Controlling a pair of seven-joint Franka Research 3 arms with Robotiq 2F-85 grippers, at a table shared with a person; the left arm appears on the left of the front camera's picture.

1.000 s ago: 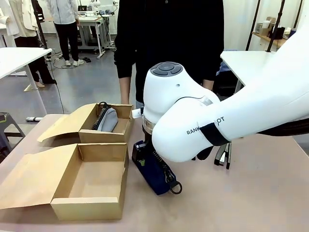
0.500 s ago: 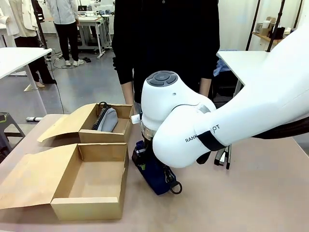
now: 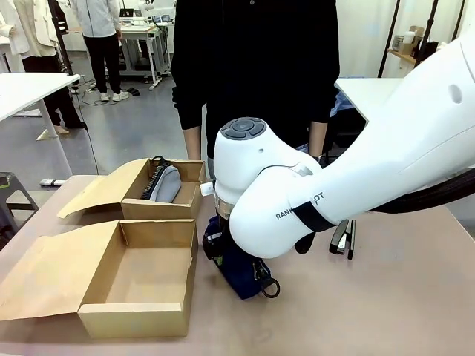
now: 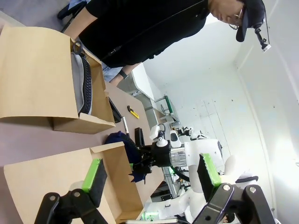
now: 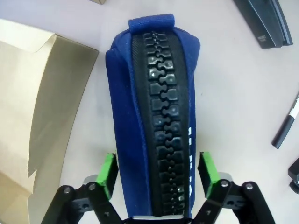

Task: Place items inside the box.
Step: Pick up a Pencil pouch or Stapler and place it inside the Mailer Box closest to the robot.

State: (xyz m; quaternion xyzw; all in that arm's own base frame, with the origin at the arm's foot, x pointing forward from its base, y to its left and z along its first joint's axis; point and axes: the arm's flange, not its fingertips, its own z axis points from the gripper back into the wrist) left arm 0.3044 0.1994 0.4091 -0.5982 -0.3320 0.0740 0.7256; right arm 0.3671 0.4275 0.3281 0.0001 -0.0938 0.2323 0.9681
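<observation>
**While the left arm hangs back, the right one straddles the navy pouch**

Though the big white right arm blocks a lot of the front view, its wrist cam clears things up. The right gripper [image 5: 158, 173] is down over the navy pouch [image 5: 154, 93], with the jaws spread and one of the green pads [image 5: 108, 176] on each long side. One pad looks right up against the fabric and the other sits just beside it. I can't tell if there's any real squeeze, so I'd call it apart, not clamped.

The pouch lies zipper-up on the table [image 3: 401, 297], just beside the right wall of the near box [image 3: 141, 278], outside it. That box is open with its flap laid out to the left. Behind it, the far box [image 3: 189, 202] holds the grey pouch [image 3: 165, 184], propped on its edge.

The black staplers [image 3: 339, 237] and the pen [image 3: 351, 239] lie together on the table on the arm's other side, apart from the navy pouch.

From its own wrist cam, the left gripper [image 4: 150, 172] hangs in the air with its jaws wide apart, gripping nothing. A person in black [image 3: 256, 67] stands at the far edge of the table.
</observation>
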